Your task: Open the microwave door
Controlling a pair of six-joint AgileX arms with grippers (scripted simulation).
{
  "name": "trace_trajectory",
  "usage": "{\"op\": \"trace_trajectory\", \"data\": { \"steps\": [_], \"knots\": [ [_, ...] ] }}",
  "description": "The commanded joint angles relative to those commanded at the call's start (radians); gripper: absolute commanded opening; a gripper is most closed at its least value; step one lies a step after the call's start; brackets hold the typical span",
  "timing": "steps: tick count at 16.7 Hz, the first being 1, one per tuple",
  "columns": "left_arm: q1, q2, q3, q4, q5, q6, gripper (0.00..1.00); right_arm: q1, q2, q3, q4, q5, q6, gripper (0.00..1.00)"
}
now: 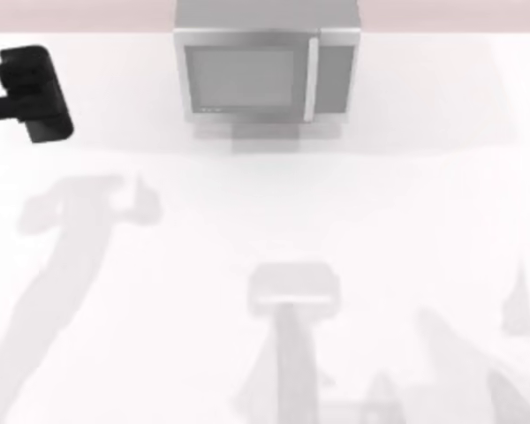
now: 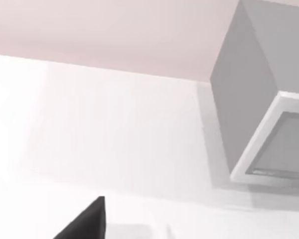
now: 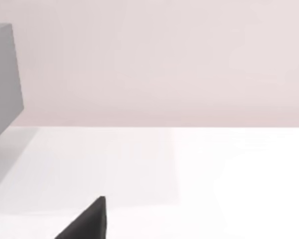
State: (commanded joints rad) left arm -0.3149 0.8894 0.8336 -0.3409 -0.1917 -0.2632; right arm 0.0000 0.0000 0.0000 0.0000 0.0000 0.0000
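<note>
Nearest you, the front of the white worktop [image 1: 406, 221] carries only grey shadows cast by the arms (one blocky shape sits near the middle). Further back on the left side you find your left gripper [image 1: 37, 93], a black body reaching in from the left edge, well apart from the microwave; from above you cannot tell how wide its fingers stand, and its own wrist view gives you only one dark fingertip [image 2: 87, 221] at the picture's edge. Your right gripper does not appear in the top view, and its wrist view likewise gives you a single dark fingertip [image 3: 87, 221], so the state of its fingers cannot be told either. At the back centre stands the grey microwave [image 1: 267, 18], against the pinkish wall [image 1: 79, 16]. The microwave door [image 1: 246, 78] lies flush with the front, closed, its vertical bar handle [image 1: 313, 79] just beside the narrow control panel [image 1: 336, 78] on the right.
</note>
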Motion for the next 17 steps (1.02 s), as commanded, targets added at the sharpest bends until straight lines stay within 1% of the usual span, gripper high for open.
{"op": "trace_trajectory", "data": {
  "steps": [6, 10, 14, 17],
  "knots": [
    [-0.213, 0.674, 0.621, -0.217, -0.126, -0.186, 1.00, 0.000, 0.000, 0.000, 0.000, 0.000, 0.000, 1.00],
    [-0.328, 1.043, 0.952, -0.341, -0.195, -0.286, 1.00, 0.000, 0.000, 0.000, 0.000, 0.000, 0.000, 1.00],
    [-0.405, 1.273, 1.149, -0.431, -0.240, -0.348, 1.00, 0.000, 0.000, 0.000, 0.000, 0.000, 0.000, 1.00],
    [-0.426, 1.335, 1.198, -0.459, -0.253, -0.365, 1.00, 0.000, 0.000, 0.000, 0.000, 0.000, 0.000, 1.00]
  ]
}}
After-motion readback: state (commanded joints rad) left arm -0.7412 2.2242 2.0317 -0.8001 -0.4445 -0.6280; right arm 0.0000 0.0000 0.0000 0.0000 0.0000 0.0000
